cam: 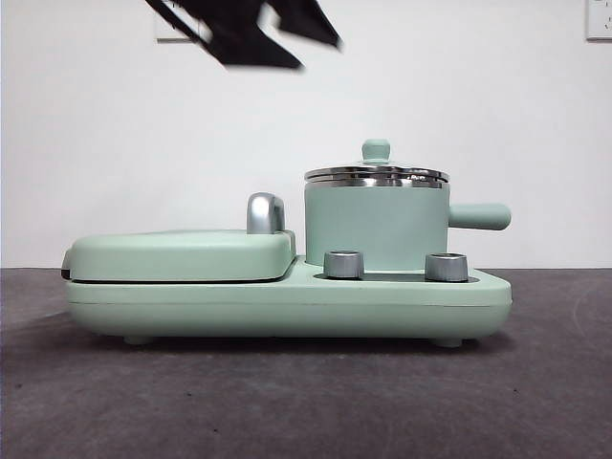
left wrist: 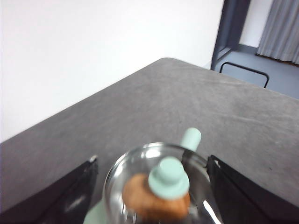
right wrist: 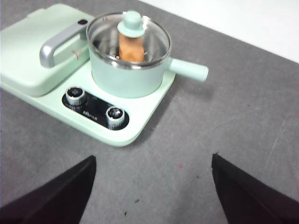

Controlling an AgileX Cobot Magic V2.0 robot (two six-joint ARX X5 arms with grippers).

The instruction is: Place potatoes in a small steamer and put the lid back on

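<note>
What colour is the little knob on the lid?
Mint green knob, matching the pot; clearest in the right wrist view.

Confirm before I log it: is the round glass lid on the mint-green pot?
On. The round glass lid sits level on the mint-green pot, potato visible beneath.

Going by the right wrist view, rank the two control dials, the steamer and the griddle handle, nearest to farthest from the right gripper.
From the right gripper:
1. Dial, on the panel's near end.
2. Other dial, beside it.
3. Steamer, behind the dials.
4. Griddle handle, farther left, past the steamer.
</note>
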